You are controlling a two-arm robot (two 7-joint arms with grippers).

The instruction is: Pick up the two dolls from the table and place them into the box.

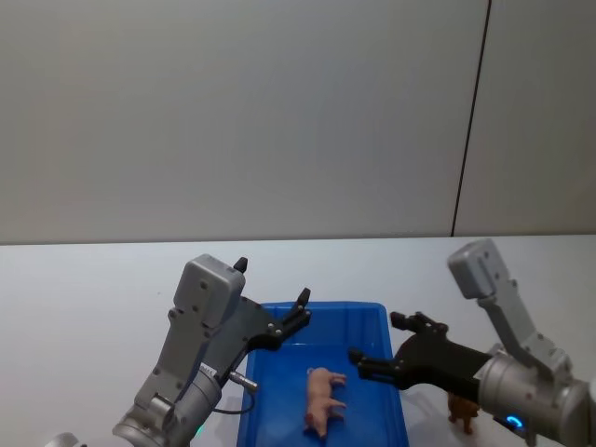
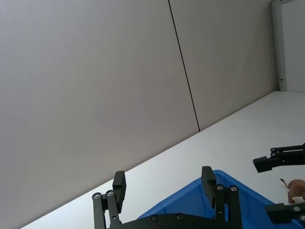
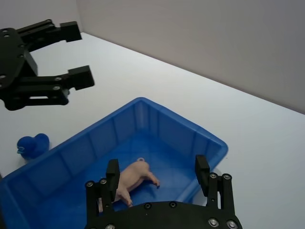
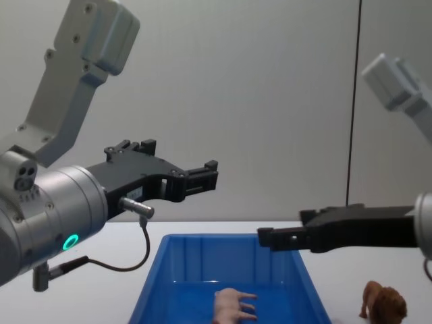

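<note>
The left hand point(image 1: 272, 282), on a bulky grey metal arm at the lower left of the head view, hovers over the box's left rim with its black fingers spread apart and nothing between them; the right hand point(image 1: 375, 338) reaches in from the lower right, above the box's right rim, its two flat black fingers likewise parted and empty. The box point(image 1: 326, 306) sits at the bottom centre of the frame, a bright-blue plastic bin with smooth glossy walls, rounded corners and a thick rim. The pink doll point(image 1: 321, 399) lies on its side on the box floor, pale and smooth, with stubby legs sticking out. The brown doll point(image 1: 461, 411) stands on the counter just right of the box, partly hidden behind the right arm; in the chest view it stands upright at the lower right and looks shaggy. The counter point(image 1: 93, 279) is flat, matt and white, running across the whole width; behind it rises a plain grey wall point(image 1: 233, 112) split by one thin dark vertical seam point(image 1: 471, 112) toward the right.
</note>
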